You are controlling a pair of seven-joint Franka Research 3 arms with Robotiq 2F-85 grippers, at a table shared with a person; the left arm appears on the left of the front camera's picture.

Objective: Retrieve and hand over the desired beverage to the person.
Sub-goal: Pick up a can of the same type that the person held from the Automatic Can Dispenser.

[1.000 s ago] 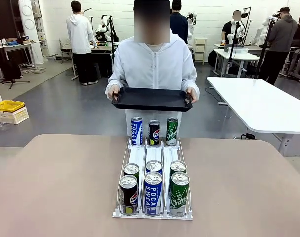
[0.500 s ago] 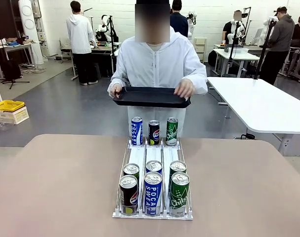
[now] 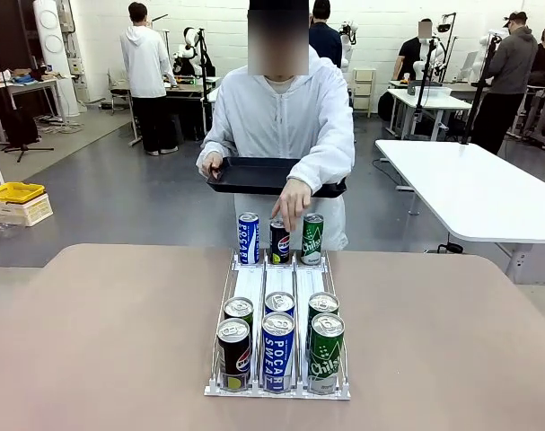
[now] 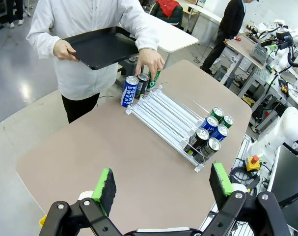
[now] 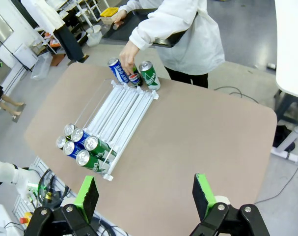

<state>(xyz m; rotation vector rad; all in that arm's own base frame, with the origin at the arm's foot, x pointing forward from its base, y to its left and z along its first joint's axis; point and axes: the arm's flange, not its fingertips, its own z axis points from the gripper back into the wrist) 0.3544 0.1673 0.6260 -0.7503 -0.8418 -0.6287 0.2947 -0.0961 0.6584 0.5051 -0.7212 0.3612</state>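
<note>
- Jaws on both arms are held wide apart with nothing between the green pads. The left gripper and the right gripper are each kept high above the table, well apart from every can, presumably so that the choice can be watched before an arm is committed.
- A flat black tray is held level at waist height by the person, gripped at one edge. It is judged to be kept ready as the place where the drink is to be received.
- The free hand is lowered over the far end of the white rack, its fingertips at the top of the dark Pepsi can. That can stands upright between a blue Pocari can and a green Chilsung can. A choice is judged to be shown by this.
- These three far cans seem to be set out as samples for the person, while six more are stocked at the robot's end, two to a lane, within the arms' reach.
- The desired beverage is therefore taken to be the Pepsi. A matching near Pepsi can stands at the front of the left lane, just beside the near Pocari can.
- Retrieval is judged not yet begun. A descent from above onto that near can is called for, with the neighbour left undisturbed.
</note>
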